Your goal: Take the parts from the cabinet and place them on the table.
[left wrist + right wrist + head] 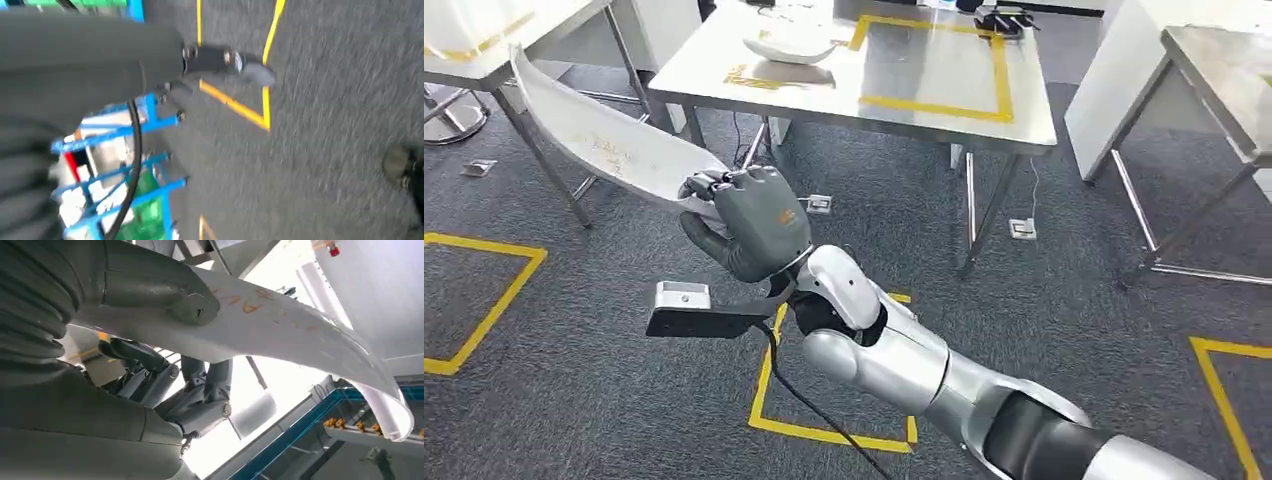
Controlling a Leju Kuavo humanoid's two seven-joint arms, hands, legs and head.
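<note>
A long, curved white part (594, 135) with orange writing is gripped at one end by my right hand (749, 220), held in the air over the carpet short of the steel table (924, 70). Its free end points up toward the left. In the right wrist view the thumb (150, 290) presses on one face of the white part (280, 325) and the dark fingers (200, 390) wrap the other. A second white part (789, 42) lies on the table beside a yellow taped rectangle (1001, 70). My left hand (65, 65) is a grey blur near the blue cabinet (115, 165).
A dark object (1004, 20) lies at the table's far edge. Another steel table (484, 45) stands close to the held part's tip, and a third (1224, 70) at the right. Yellow taped squares (824, 430) and floor sockets (1022, 228) mark the grey carpet.
</note>
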